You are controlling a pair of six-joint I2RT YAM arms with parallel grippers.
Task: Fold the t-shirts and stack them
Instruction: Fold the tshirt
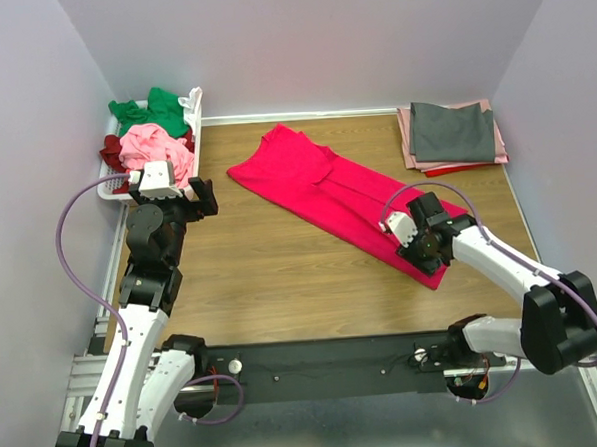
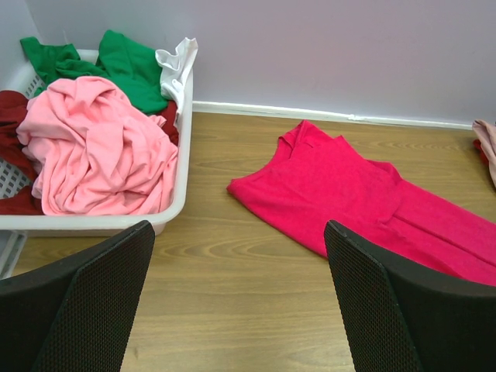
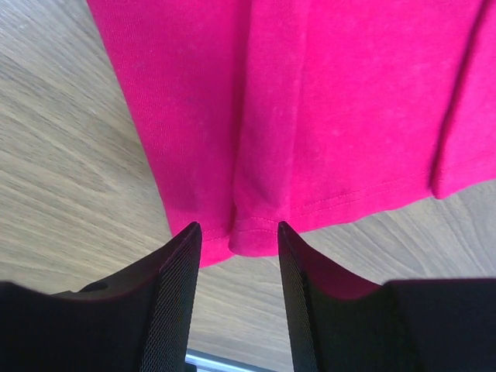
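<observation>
Basket [image 2: 85, 223] (w/ tees [image 2: 93, 147]) near crimson tee [image 2: 349, 186].

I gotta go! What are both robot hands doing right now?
Left gripper: open, holding nothing.
Right gripper: jaws straddle the crimson t-shirt hem; grip cannot be told.

The t-shirt [image 1: 327, 187] is plain crimson-pink, the basket [image 2: 93, 223] white.

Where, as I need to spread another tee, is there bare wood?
Widest: the table between the white basket, the crimson tee and the mounting rail. Smaller: the back strip between that tee's far end and the folded stack. Crowded: the right half, under the diagonal tee and right arm.
</observation>
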